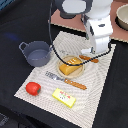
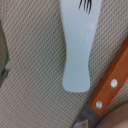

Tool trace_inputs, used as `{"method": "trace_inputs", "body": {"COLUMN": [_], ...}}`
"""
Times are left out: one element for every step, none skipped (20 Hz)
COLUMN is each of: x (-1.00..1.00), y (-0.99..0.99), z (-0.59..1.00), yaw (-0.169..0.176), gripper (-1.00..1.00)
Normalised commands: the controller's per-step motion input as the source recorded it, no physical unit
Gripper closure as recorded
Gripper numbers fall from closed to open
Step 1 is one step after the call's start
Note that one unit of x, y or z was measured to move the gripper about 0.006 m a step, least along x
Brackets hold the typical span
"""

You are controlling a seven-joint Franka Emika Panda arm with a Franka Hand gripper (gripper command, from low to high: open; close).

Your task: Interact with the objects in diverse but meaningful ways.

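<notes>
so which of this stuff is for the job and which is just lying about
For the job: pot, bread, tomato, butter, fork, white piece.
Lying about: placemat, bowl.

Black tabletop (image 1: 15, 22) across most of exterior view. Pale woven placemat (image 1: 35, 102) laid diagonally at centre. Pinkish-brown board (image 1: 70, 22) behind, toward upper right, bearing beige bowl (image 1: 123, 17) at frame edge. Even, soft light. Close weave of mat (image 2: 35, 60) fills wrist view.
</notes>
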Motion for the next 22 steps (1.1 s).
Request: {"method": "trace_inputs", "body": {"x": [0.17,0.17,0.15,0.15,0.13,0.13,0.13,0.11,0.13,0.11,0.11,0.09,0.10,0.08,0.09,0.10,0.08,0.08,0.07,0.08,0.09,0.08], "y": [0.18,0.20,0.19,0.19,0.20,0.20,0.19,0.18,0.18,0.18,0.17,0.16,0.15,0.14,0.14,0.13,0.12,0.11,0.11,0.12,0.13,0.13], "z": [-0.22,-0.23,-0.25,-0.25,-0.26,-0.26,-0.26,-0.25,-0.25,-0.24,-0.24,-0.23,-0.22,-0.21,-0.21,-0.20,-0.22,-0.21,-0.22,-0.22,-0.21,-0.21], "yaw": [0.000,0.000,0.000,0.000,0.000,0.000,0.000,0.000,0.000,0.000,0.000,0.000,0.000,0.000,0.000,0.000,0.000,0.000,0.000,0.000,0.000,0.000], "gripper": [-1.00,-1.00,-1.00,-1.00,-1.00,-1.00,-1.00,-1.00,-1.00,-1.00,-1.00,-1.00,-1.00,1.00,1.00,1.00,1.00,1.00,1.00,1.00,1.00,1.00]}}
